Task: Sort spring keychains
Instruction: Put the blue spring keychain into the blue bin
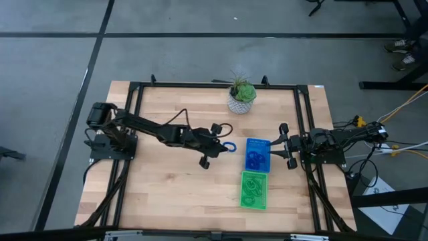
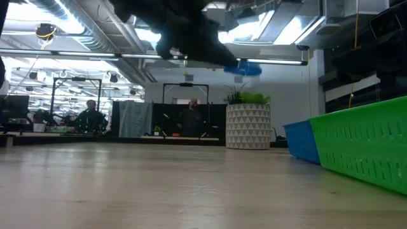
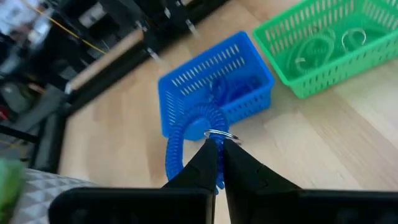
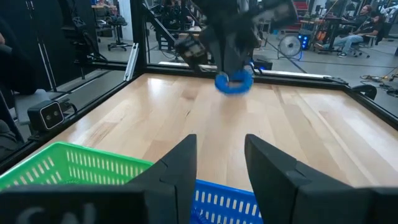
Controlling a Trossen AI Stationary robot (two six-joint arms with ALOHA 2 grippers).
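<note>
Blue spring keychain (image 3: 186, 140) hanging above the table, pinched by left gripper (image 3: 219, 144) just left of blue tray (image 1: 257, 154). Right gripper (image 4: 219, 163) waiting spread apart, right of trays.

L gripper (image 1: 226, 147) holds blue keychain (image 1: 230, 146), apparently beside blue tray (image 1: 257, 154).

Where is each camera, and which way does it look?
High: above the table, looking down; both arms show.
Low: at tabletop height, looking across; left arm overhead.
Left wrist: on the left arm; its fingers pinch the blue spring keychain before the blue tray.
Right wrist: on the waiting right arm, open fingers facing that keychain.
All four share the keychain.
</note>
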